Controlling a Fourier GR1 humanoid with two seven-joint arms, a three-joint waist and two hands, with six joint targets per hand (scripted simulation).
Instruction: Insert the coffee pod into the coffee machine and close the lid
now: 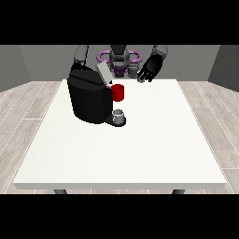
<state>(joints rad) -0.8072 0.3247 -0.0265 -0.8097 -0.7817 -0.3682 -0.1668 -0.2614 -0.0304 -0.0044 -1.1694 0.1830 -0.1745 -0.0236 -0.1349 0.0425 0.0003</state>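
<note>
Table (140,154) first: one big white slab, its far edge under the robot, two dark legs just poking out at the near corners, rest of them cut off. Robot (119,58) next, small at the top, torso w/ purple bits partly hidden behind the machine's lid; both upper arms show, lower body out of sight. One coffee machine (88,100), black, bulky, at the table's far left part; its grey lid (103,73) stands tilted up, i.e. open. Red piece (118,92) sits at the machine's front right, just under the lid; can't tell if that's the pod or part of the machine. One small grey cup (119,115) stands on the machine's dark base, below the red piece. Hands: only one plainly seen. Hand at the view's right (149,70) hangs over the far edge, apart from the machine, fingers spread and relaxed, a small grey piece at its fingertips. Hand at the view's left is hidden behind the machine, arm disappears there, so its state can't be told.
</note>
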